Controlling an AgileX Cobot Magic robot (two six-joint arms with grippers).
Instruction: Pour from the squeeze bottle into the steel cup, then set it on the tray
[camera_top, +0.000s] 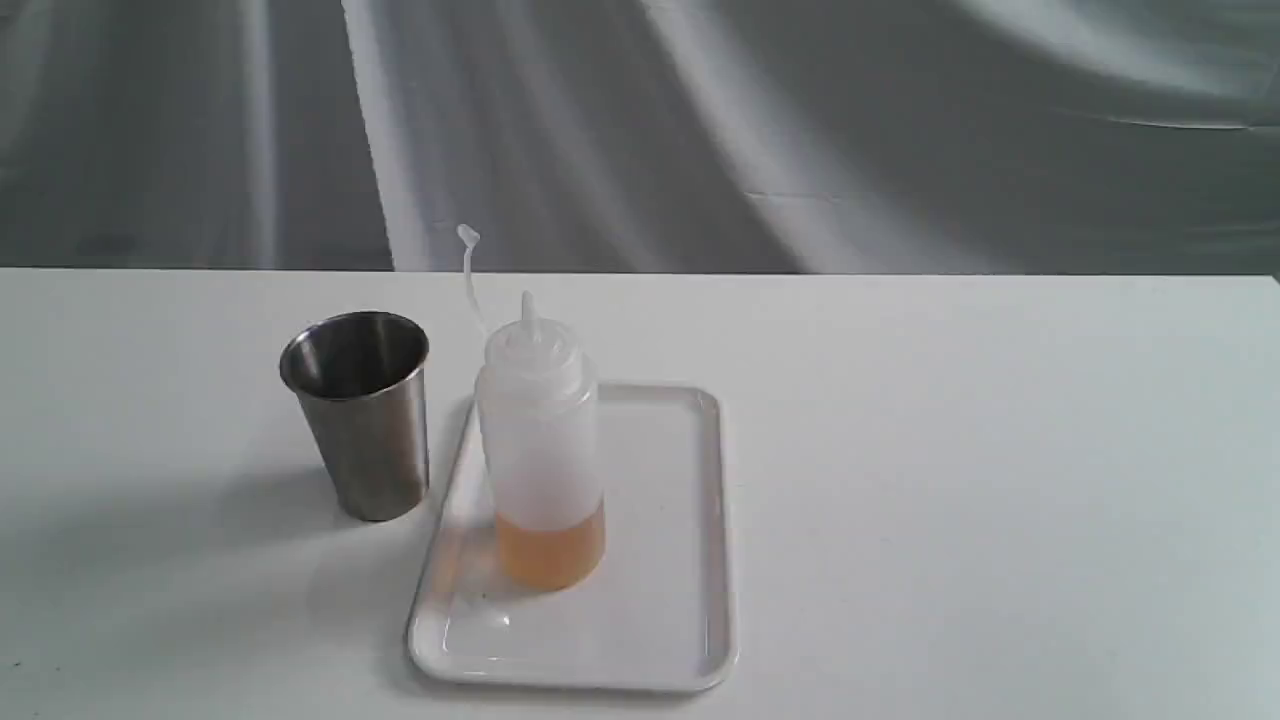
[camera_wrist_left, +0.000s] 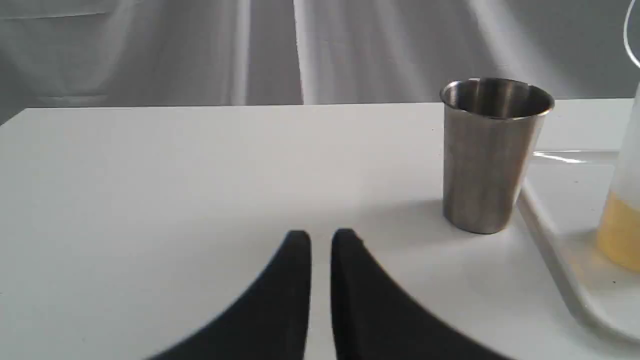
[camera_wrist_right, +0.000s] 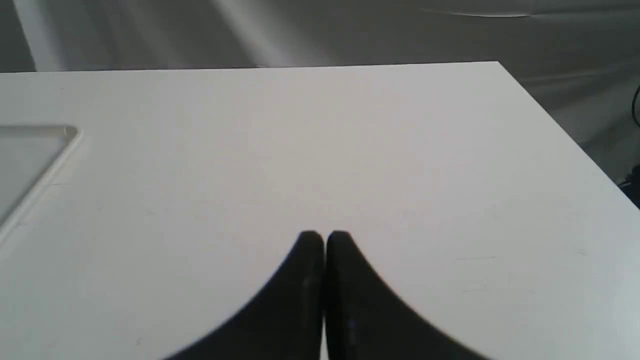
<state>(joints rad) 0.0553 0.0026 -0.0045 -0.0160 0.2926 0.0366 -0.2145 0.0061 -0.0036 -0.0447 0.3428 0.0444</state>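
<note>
One view, the exterior, shows the squeeze bottle (camera_top: 540, 440) whole.

You've got no legible txt, labels, brands, nos. or signs in any of the 3 views.
</note>
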